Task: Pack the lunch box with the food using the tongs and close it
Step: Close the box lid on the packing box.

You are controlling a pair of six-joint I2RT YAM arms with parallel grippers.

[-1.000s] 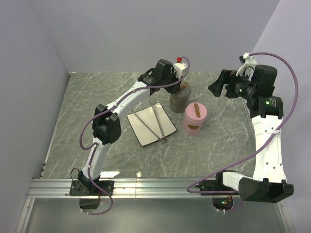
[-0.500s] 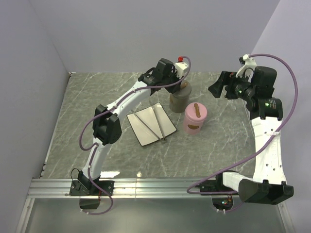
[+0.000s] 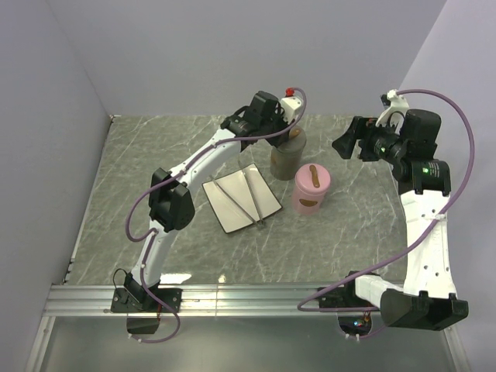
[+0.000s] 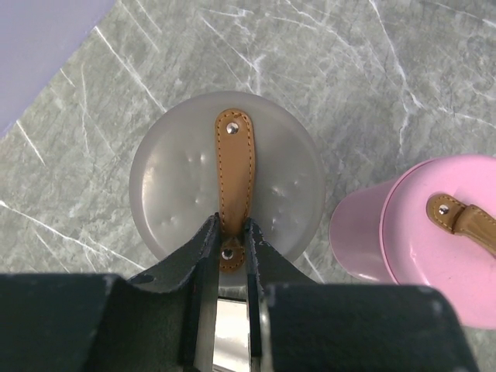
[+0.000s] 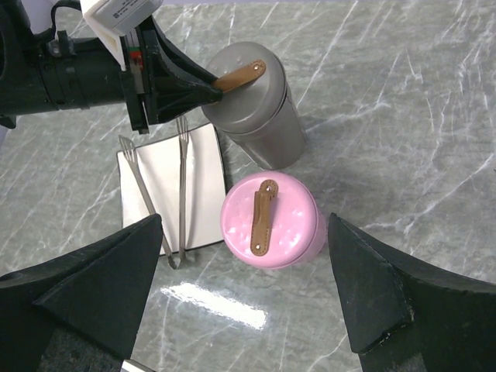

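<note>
Pinches the tan strap [image 4: 235, 167] on the grey container [image 4: 174, 190] lid with the left claw [image 4: 230, 225], clamped tight. Holds the right claw [image 5: 244, 287] spread wide above the tabletop [image 5: 403, 101], over the pink container [image 5: 293, 218]. Shows the tongs [image 5: 183, 194] lying on the white plate [image 5: 205, 174] beside both containers.

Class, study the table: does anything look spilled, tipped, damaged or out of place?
Nothing spilled or tipped: the grey container and pink container stand upright, lidded, and the tongs lie across the white plate. Oddly, no food shows.
</note>
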